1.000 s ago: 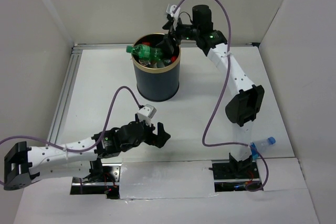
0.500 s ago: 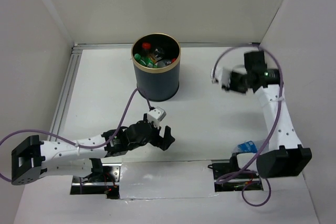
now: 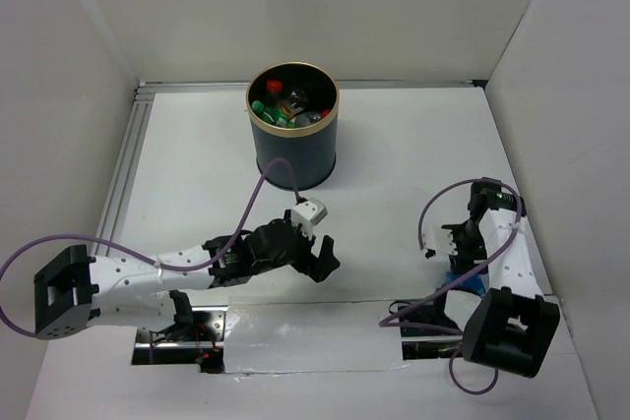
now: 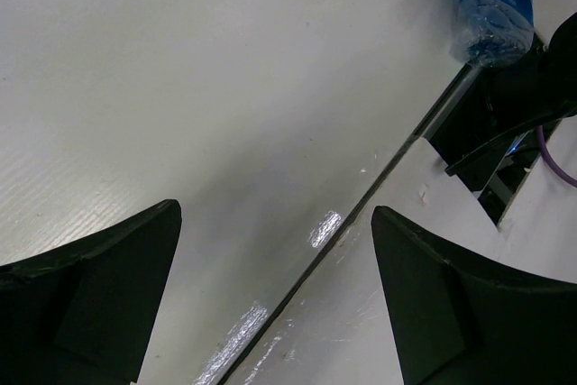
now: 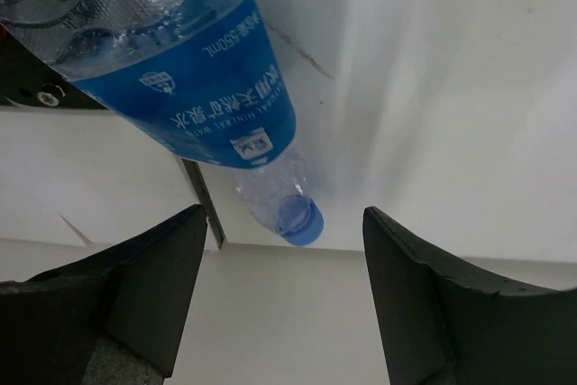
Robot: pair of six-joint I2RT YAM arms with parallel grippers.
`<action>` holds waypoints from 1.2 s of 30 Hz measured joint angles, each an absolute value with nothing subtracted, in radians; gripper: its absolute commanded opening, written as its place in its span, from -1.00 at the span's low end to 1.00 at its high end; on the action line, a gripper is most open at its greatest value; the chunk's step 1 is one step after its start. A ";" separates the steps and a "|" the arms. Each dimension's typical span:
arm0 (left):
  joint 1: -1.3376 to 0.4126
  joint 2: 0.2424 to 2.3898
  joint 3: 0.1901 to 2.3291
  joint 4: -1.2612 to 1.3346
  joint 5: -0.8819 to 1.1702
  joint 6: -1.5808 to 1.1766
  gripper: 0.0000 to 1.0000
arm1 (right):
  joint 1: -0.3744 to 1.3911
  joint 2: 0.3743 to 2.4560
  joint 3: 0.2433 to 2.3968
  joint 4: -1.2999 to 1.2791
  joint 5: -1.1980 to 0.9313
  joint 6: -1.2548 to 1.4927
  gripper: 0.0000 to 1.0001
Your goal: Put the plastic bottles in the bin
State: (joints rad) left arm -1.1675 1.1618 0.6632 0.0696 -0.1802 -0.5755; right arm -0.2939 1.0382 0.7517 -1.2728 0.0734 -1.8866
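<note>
- Bin point(image 3: 291, 159): dark, gold-tan rim, upright at the far-centre of the counter point(image 3: 197, 174), well apart from both arms.
- Bottles in bin point(image 3: 287, 105): several packed inside below the rim. A green one point(image 3: 262, 108) sits at the left and a red cap point(image 3: 274, 85) at the far side. The rest are too small to sort.
- One bottle not yet in: clear w/ blue label point(image 5: 194, 87) and blue cap point(image 5: 299, 220). It lies on the counter at the near-right corner, just beside the R arm's base. In the top view it's mostly hidden under the R arm, w/ only a bit of blue showing.
- R gripper point(image 5: 284, 212): jaws clearly apart, nothing held. It hangs over the blue-label bottle. In the wrist view the cap end falls in the gap betw. the fingers point(image 5: 153, 277), and neither finger touches the bottle.
- R arm: folded back tight over its own base at near right, wrist pointing down toward the counter.
- L gripper point(image 4: 275, 214): jaws as wide as they go, empty, low over bare counter near the front-centre. It faces right, toward the blue-label bottle, which shows at the top right of its wrist view, well apart from it.
- L arm: stretched low across the near-left of the counter, w/ a purple cable point(image 3: 246, 209) looping over it.
- Shiny tape strip point(image 3: 305, 336) runs along the near edge betw. the two bases.
</note>
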 measured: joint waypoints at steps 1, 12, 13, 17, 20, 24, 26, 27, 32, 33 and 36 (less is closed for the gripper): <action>-1.168 1.162 0.667 0.068 -0.178 -0.575 0.99 | -0.298 1.050 0.737 -1.263 0.083 -1.904 0.54; -1.168 1.133 0.669 0.039 -0.183 -0.593 0.99 | -0.373 1.207 0.662 -1.174 0.113 -1.971 0.56; -1.169 1.126 0.669 0.037 -0.185 -0.603 0.99 | -0.376 1.228 0.663 -1.174 0.113 -1.972 0.56; -1.169 1.114 0.669 0.036 -0.186 -0.610 0.99 | -0.390 1.308 0.662 -1.174 0.120 -1.974 0.52; -1.169 1.114 0.669 0.030 -0.190 -0.610 0.99 | -0.391 1.349 0.633 -1.161 0.126 -1.976 0.43; -1.169 1.115 0.669 0.027 -0.196 -0.611 0.99 | -0.391 1.367 0.612 -1.155 0.144 -1.983 -0.34; -1.169 1.115 0.669 0.025 -0.197 -0.611 0.99 | -0.391 1.374 0.613 -1.149 0.143 -1.976 -0.63; -1.169 1.115 0.669 0.025 -0.197 -0.612 0.99 | -0.391 1.375 0.616 -1.153 0.144 -1.972 -0.70; -1.169 1.115 0.669 0.025 -0.206 -0.615 0.99 | -0.393 1.409 0.758 -1.195 0.008 -1.977 -1.00; -1.169 1.115 0.669 0.025 -0.207 -0.617 0.99 | -0.393 1.427 0.831 -1.204 -0.045 -1.979 -1.00; -1.169 1.115 0.669 0.025 -0.212 -0.627 0.99 | -0.393 1.507 1.161 -1.228 -0.258 -1.948 -1.00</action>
